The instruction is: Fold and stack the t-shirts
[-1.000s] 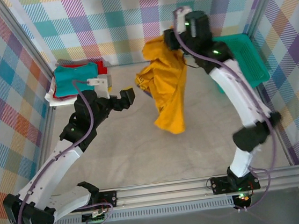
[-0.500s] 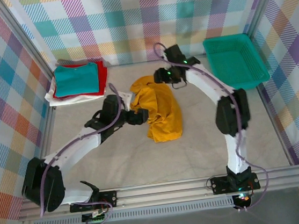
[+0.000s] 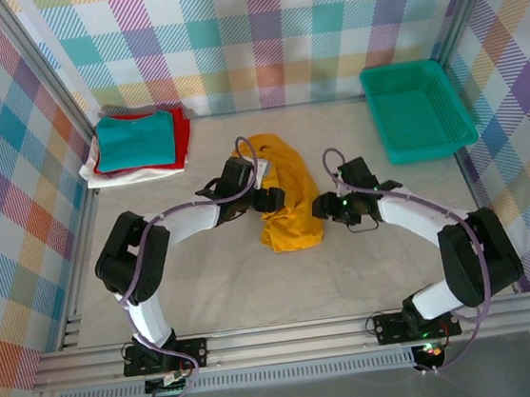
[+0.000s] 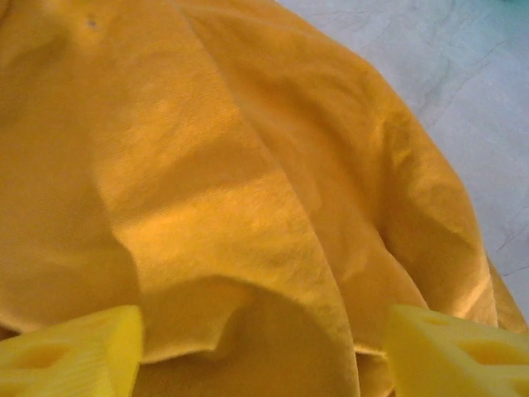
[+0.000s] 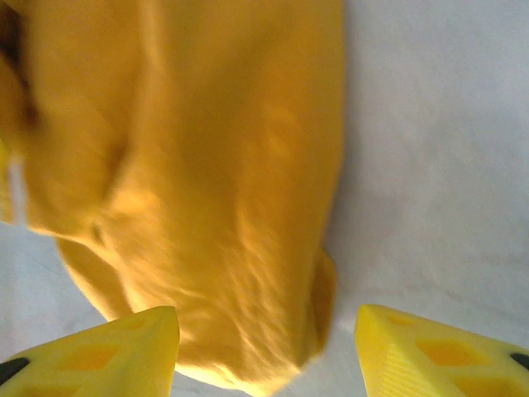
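Note:
The mustard-yellow t-shirt lies crumpled in a long heap at mid-table. It also shows in the left wrist view and the right wrist view. My left gripper is over its left side, open, its fingers wide apart with folds of cloth between them. On the shirt's near right side my right gripper is open, its fingertips straddling the shirt's near end. A stack of folded t-shirts, teal on top over red and white, sits at the back left.
A green mesh basket stands at the back right. Bare table lies in front of the shirt. Checked walls close the space on three sides, and a metal rail runs along the near edge.
The yellow shirt, held up high by the right gripper a second ago, now lies on the table. The right arm came down to its near right side. The left gripper moved onto its left side.

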{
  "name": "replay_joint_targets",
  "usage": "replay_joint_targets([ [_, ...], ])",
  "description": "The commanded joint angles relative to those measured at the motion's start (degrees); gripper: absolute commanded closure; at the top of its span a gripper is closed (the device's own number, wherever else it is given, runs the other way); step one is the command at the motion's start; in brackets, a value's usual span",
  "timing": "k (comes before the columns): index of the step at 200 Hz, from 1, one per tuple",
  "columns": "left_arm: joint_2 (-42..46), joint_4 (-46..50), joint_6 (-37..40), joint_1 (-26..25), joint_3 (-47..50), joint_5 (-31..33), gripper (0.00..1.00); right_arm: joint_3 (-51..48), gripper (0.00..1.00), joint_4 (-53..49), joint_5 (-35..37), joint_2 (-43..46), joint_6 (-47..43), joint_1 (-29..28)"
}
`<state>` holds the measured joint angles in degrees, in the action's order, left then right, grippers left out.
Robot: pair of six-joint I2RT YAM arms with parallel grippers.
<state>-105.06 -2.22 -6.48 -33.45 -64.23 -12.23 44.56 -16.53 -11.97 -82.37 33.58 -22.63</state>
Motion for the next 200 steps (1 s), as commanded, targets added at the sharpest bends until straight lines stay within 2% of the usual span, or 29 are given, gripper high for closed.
replay_joint_targets([
  [1, -2.20, -1.16, -0.62, 0.14, -2.24, -2.73, 0.47, -2.65, 0.41, 5.41, -2.66, 2.61, 2.54, -0.59],
  [10, -2.59, -1.04, -0.89, 0.14, -2.56, -2.96, 0.56, -3.29, 0.41, 5.79, -3.36, 2.27, 2.45, -0.70],
  [23, -2.34, 0.14, -1.37, 0.14, -3.08, -2.35, 0.85, -4.02, 0.41, 6.04, -4.12, 2.12, 2.69, -0.82],
  [31, -1.29, 0.84, -2.04, 0.14, -2.98, -1.29, 0.95, -4.63, 0.41, 6.43, -5.07, 2.45, 2.85, -0.88],
  [46, 2.02, 1.34, -2.60, 0.14, -1.83, 0.81, 1.00, -5.01, 0.42, 6.85, -7.38, 2.65, 2.06, -1.09],
  [78, 9.98, 2.20, -4.19, 0.65, 1.22, 4.79, 1.00, -6.29, 0.45, 8.20, -12.20, 2.25, 0.74, -1.71],
  [93, 13.19, 2.42, -6.20, 1.46, 2.95, 6.67, 1.00, -6.41, 0.56, 7.93, -12.68, 1.36, 0.36, -2.08],
  [105, 15.79, 1.90, -7.82, 2.34, 4.99, 7.16, 1.00, -6.52, 0.68, 7.97, -12.45, 1.07, 0.26, -2.33],
  [114, 17.96, 0.86, -8.93, 2.89, 6.70, 8.04, 1.00, -6.41, 0.83, 7.61, -11.63, 1.20, 0.39, -2.33],
  [122, 19.90, 0.26, -10.08, 3.48, 8.17, 9.46, 1.00, -6.27, 0.92, 7.16, -10.27, 1.74, 0.64, -2.33],
  [149, 26.98, -0.45, -13.60, 6.37, 12.34, 13.49, 1.00, -4.55, 0.99, 3.76, -5.33, 5.43, 0.33, -2.24],
  [162, 29.38, 0.23, -13.80, 7.79, 12.97, 13.08, 1.00, -3.86, 0.96, 4.05, -6.40, 7.07, -2.51, -2.64],
  [172, 30.76, 0.28, -13.39, 8.22, 13.37, 13.06, 1.00, -2.21, 0.88, 2.99, -6.41, 7.18, -7.80, -5.81],
  [176, 31.14, 0.16, -13.21, 8.23, 13.44, 12.79, 1.00, -1.19, 0.83, 1.75, -4.66, 7.07, -10.52, -8.32],
  [189, 31.58, 0.47, -12.25, 8.32, 13.38, 12.18, 1.00, 2.22, 0.70, -1.86, 7.51, 4.96, -17.18, -17.73],
  [200, 31.66, 1.45, -12.29, 8.32, 13.29, 12.68, 1.00, 3.62, 0.61, -1.38, 10.95, 1.83, -17.91, -21.39],
])
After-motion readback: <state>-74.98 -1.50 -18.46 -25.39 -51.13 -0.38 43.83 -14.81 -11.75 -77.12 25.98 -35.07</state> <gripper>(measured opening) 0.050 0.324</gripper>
